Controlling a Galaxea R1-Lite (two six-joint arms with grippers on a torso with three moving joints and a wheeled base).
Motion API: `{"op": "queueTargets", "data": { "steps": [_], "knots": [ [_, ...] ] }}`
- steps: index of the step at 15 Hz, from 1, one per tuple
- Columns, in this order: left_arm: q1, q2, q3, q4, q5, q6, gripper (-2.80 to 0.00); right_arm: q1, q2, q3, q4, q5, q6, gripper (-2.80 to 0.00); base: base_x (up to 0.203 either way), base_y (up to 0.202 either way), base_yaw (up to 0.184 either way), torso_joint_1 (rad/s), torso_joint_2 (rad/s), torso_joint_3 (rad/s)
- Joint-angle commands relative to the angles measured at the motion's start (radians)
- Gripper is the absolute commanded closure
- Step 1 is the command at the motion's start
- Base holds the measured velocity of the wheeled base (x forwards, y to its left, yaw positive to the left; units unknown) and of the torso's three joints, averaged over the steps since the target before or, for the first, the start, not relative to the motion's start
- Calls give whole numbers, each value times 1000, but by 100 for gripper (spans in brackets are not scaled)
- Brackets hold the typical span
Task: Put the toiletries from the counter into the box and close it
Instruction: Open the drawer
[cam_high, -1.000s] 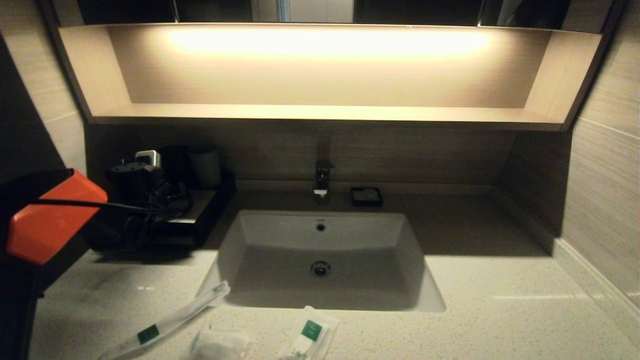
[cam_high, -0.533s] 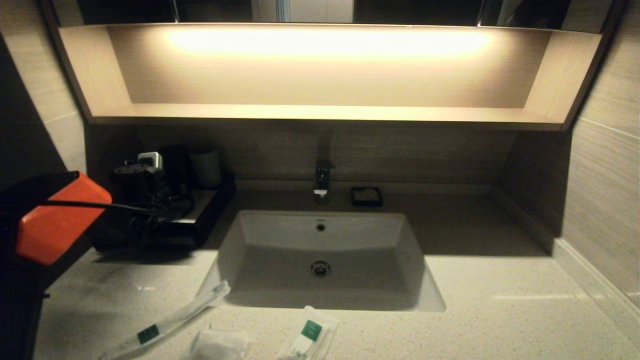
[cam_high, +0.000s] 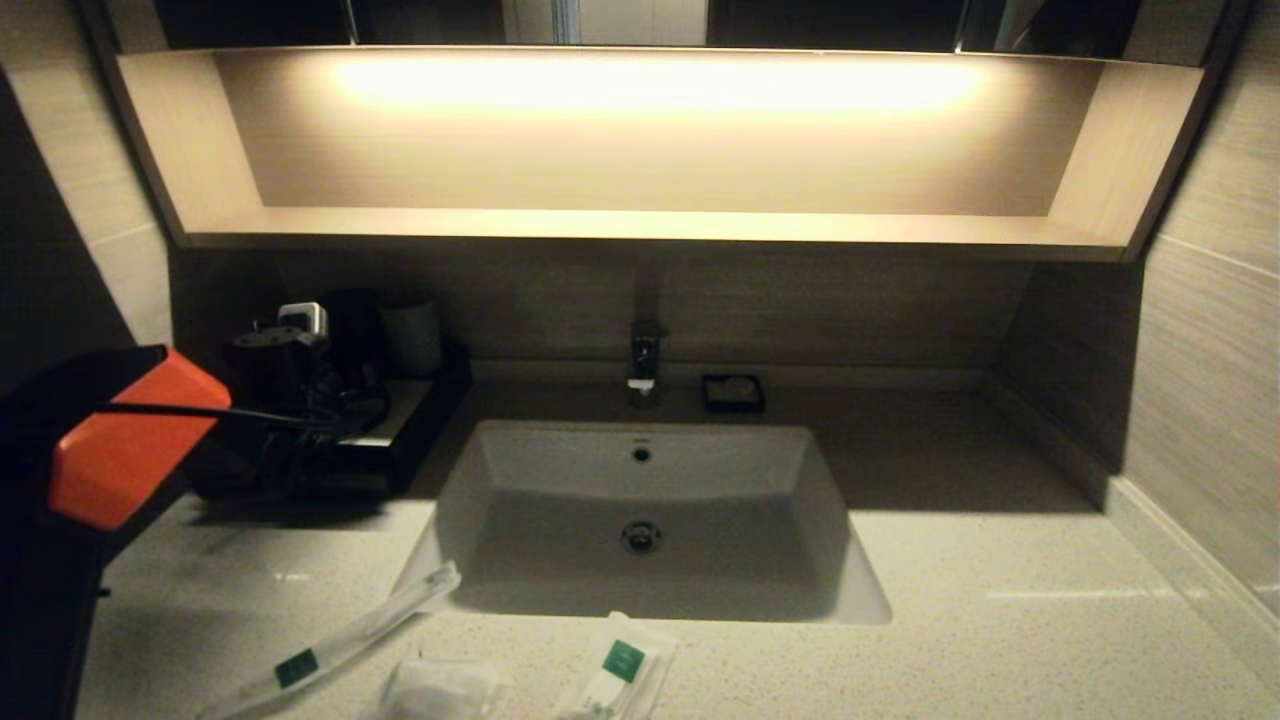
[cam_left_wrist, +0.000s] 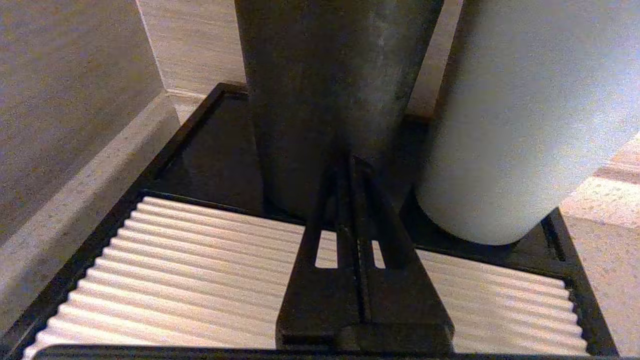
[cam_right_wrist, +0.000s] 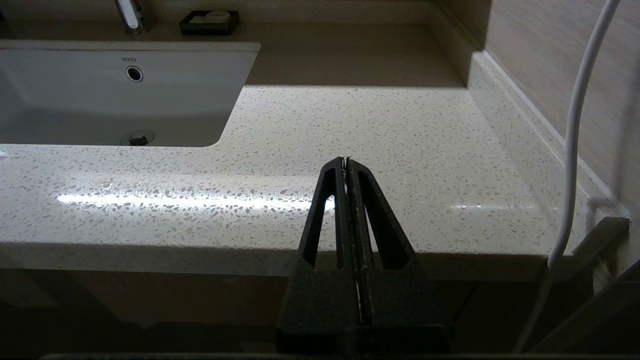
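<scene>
Three toiletries lie at the counter's (cam_high: 960, 600) front edge: a long thin packet (cam_high: 330, 645), a small puffy one (cam_high: 440, 690) and a shorter one (cam_high: 620, 675), the long and the shorter one with green labels. The black box (cam_high: 405, 440) stands at the back left. My left gripper (cam_left_wrist: 350, 162) is shut and empty above the box's ribbed pale top panel (cam_left_wrist: 200, 260), its tips close to the foot of a dark cup (cam_left_wrist: 330, 90). My right gripper (cam_right_wrist: 346, 161) is shut and empty, well above the counter's (cam_right_wrist: 375, 130) front right edge, out of the head view.
A pale cup (cam_left_wrist: 520, 125) stands beside the dark one at the back of the box. The white sink (cam_high: 640, 500) fills the middle, with a faucet (cam_high: 645, 360) and a small black soap dish (cam_high: 733, 392) behind. My left arm's orange cover (cam_high: 125, 440) hangs at the left. A white cable (cam_right_wrist: 570, 150) runs past the right gripper.
My left arm has crept a little to the right and farther back over the box. The packets have not moved.
</scene>
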Motion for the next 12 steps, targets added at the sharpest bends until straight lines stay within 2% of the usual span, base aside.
{"op": "queueTargets", "data": {
  "steps": [1,12],
  "knots": [
    [0,10,-6,-7,1,0,0,0,0,2,0,0,-1,0,0,0,0,0,0,0],
    [2,13,-12,-13,1,-1,0,0,0,2,0,0,-1,0,0,0,0,0,0,0]
  ]
}}
